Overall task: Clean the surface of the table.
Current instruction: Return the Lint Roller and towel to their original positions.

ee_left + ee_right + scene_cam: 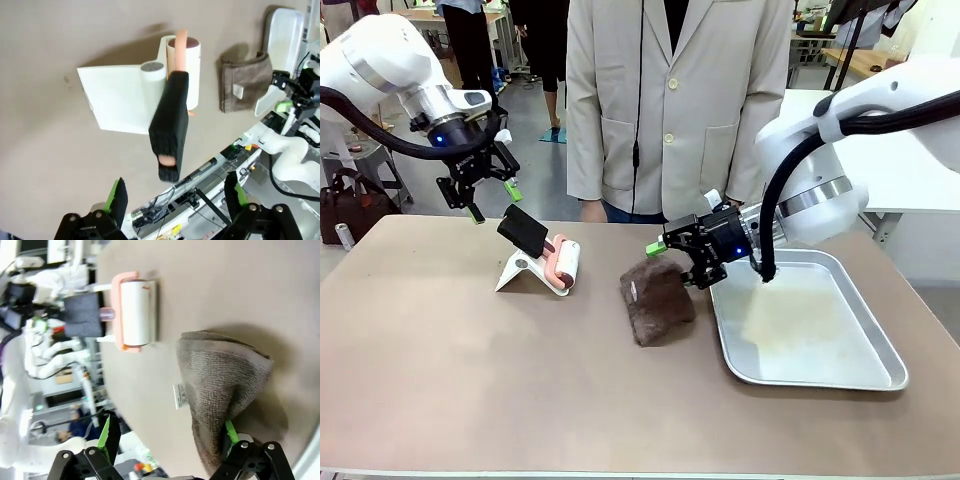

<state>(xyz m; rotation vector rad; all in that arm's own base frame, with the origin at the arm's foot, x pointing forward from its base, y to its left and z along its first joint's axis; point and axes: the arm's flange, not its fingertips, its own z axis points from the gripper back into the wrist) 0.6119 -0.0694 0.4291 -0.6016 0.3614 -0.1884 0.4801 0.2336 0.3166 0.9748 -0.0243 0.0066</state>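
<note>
L gripper (pixel 480 195) hangs above the far-left part of the table (pixel 470 380), jaws spread, nothing between them. R gripper (pixel 685 258) sits low near table centre, also spread; in the R wrist view one green pad (pixel 229 432) touches the edge of the brown cloth (pixel 657 300), but I see no pinch on it.

The table lies straight below both, its long axis running left-right across my front view. The lint roller (pixel 565 265) rests on its white stand (pixel 520 272), black handle (pixel 523 231) pointing up toward the L gripper, just below and to its right, so L arm is nearer for that. The cloth stands crumpled, right at the R gripper, just beside the silver tray (pixel 865 375) on the right side.

Count: 1 roller, 1 stand, 1 cloth, 1 tray, 2 grippers. A person (pixel 675 100) stands at the far edge.

My guess: nxt is a re-grasp, either tool, since neither is held atm
</note>
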